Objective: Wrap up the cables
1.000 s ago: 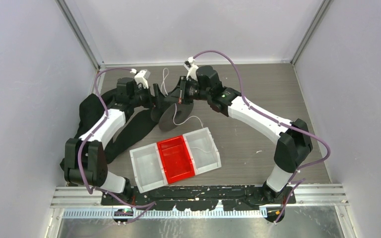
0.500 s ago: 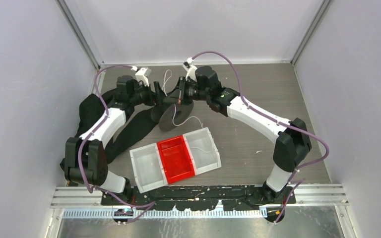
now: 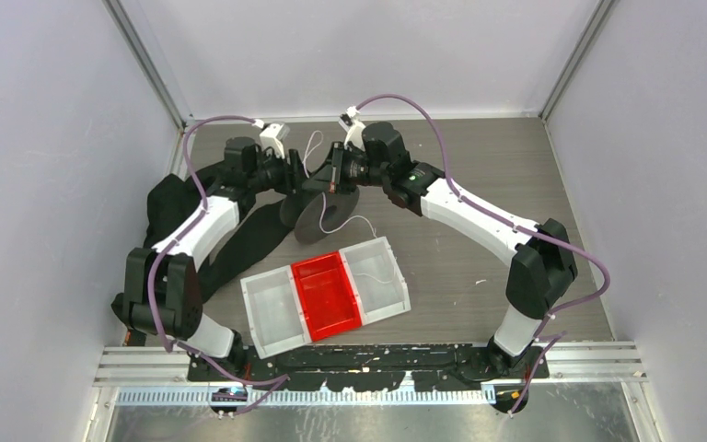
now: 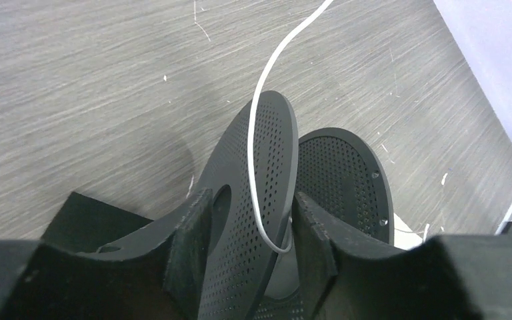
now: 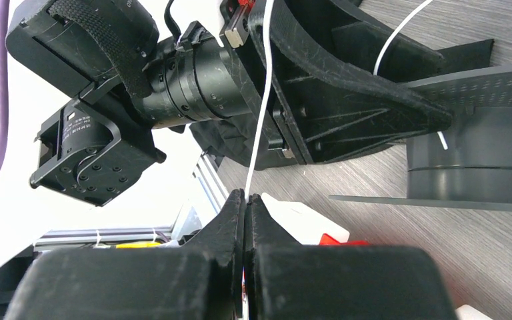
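A black spool (image 3: 318,216) with two perforated discs (image 4: 267,133) stands at the back of the table between both arms. My left gripper (image 4: 250,197) is open, and its jaws straddle one disc with the right finger by the rim. A thin white cable (image 4: 267,73) crosses that disc's face and dips beside the rim. My right gripper (image 5: 248,197) is shut on the cable (image 5: 260,120), which rises taut from its fingertips. From above, the left gripper (image 3: 306,182) and right gripper (image 3: 330,177) nearly meet over the spool. Loose cable (image 3: 359,219) trails toward the tray.
A three-part tray (image 3: 260,318) with a red middle compartment (image 3: 327,295) lies in front of the spool. A short white wire lies in its right compartment. A black fabric strap (image 3: 249,239) stretches under the left arm. Grey walls enclose the table.
My left gripper's jaws have narrowed around the spool's disc, and the left wrist has shifted slightly toward the back. The right arm and its grip on the cable have not moved.
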`<state>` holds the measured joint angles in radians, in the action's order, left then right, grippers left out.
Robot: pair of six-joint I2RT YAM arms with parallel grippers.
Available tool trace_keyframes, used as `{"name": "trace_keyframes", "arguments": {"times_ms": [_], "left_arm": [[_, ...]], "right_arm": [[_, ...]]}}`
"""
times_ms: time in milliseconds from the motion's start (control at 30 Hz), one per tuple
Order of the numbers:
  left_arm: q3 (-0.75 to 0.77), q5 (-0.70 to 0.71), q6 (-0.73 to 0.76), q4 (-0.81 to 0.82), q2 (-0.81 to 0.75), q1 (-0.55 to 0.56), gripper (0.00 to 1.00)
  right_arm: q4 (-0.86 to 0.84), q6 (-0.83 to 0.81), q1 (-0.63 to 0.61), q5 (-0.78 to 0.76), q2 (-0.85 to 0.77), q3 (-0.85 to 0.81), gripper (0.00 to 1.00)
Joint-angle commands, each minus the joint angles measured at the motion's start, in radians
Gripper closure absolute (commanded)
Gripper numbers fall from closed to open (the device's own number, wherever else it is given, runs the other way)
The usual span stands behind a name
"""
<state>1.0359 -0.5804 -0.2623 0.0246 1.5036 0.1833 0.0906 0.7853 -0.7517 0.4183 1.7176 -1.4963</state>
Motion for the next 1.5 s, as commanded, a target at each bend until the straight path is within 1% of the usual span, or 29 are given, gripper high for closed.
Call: {"name": "trace_keyframes", "arguments": {"times_ms": [0,333,433,500,533,600,833,1000,1167,1267,1467], "left_arm": [[0.044,0.019,0.034,0.026,-0.008,0.002,0.56],[0.053,0.047,0.063,0.013,-0.02,0.003,0.84],[0.055,0.049,0.083,-0.006,-0.026,0.002,0.89],[0.055,0.048,0.093,-0.015,-0.034,0.002,0.97],[0.055,0.044,0.099,-0.02,-0.038,0.002,0.99],[0.057,0.038,0.107,-0.022,-0.044,0.002,1.0],[0.078,0.027,0.143,-0.106,-0.087,0.002,1.0],[0.09,0.025,0.151,-0.134,-0.108,0.003,1.0],[0.128,0.016,0.151,-0.175,-0.12,0.001,1.0],[0.143,0.015,0.13,-0.178,-0.129,-0.01,1.0],[0.17,-0.026,0.032,-0.132,-0.16,-0.046,1.0]], "right_arm": [[-0.038,0.002,-0.006,0.012,-0.01,-0.04,0.99],[-0.031,-0.008,-0.004,0.003,-0.026,-0.024,1.0],[-0.013,-0.021,0.007,-0.009,-0.043,-0.016,1.0],[0.004,-0.031,0.022,-0.025,-0.067,-0.004,0.99],[0.009,-0.035,0.033,-0.03,-0.076,0.004,0.99],[0.042,-0.05,0.066,-0.036,-0.091,0.013,1.0],[0.179,-0.136,0.171,-0.076,-0.147,0.059,0.99],[0.296,-0.231,0.21,-0.128,-0.173,0.092,1.0],[0.328,-0.263,0.242,-0.188,-0.21,0.143,1.0],[0.351,-0.287,0.256,-0.232,-0.228,0.166,1.0],[0.381,-0.332,0.258,-0.282,-0.231,0.219,1.0]]}}
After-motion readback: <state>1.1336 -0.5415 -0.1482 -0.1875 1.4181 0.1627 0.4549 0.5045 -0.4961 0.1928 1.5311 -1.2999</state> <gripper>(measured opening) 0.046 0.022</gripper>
